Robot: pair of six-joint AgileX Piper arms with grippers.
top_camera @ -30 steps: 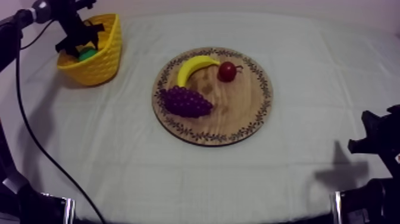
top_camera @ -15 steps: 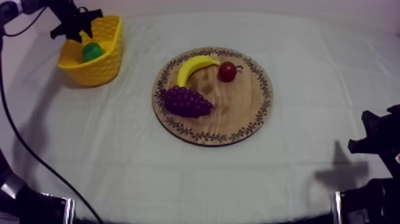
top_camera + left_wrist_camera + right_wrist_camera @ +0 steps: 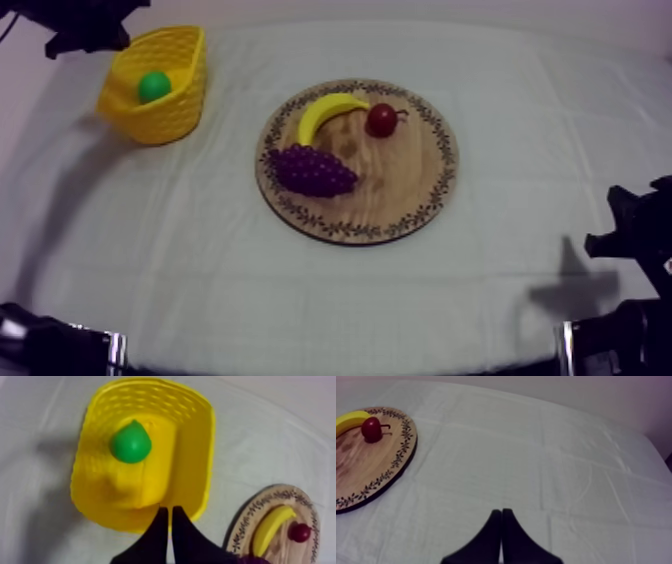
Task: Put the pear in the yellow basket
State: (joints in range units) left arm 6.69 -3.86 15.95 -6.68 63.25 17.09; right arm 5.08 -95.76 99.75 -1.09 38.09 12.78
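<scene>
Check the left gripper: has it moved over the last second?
Yes. In the top view the left gripper has pulled up and to the left, off the yellow basket, leaving the pear inside.

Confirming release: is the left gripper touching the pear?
Apart. Left wrist view: the left gripper, shut, is at the rim of the yellow basket, with bare basket floor between it and the pear.

The cloth [image 3: 200, 260] is looking matt and lightly creased. The wooden board [image 3: 400, 190] is showing streaky grain. The yellow basket [image 3: 172, 118] is coming across as plastic with a ribbed, woven-look wall. The pear [image 3: 153, 86] and banana [image 3: 325, 110] are looking smooth and plasticky, the small red fruit [image 3: 380, 120] is glinting a bit, the grapes [image 3: 310, 172] are looking bumpy and dull.
</scene>
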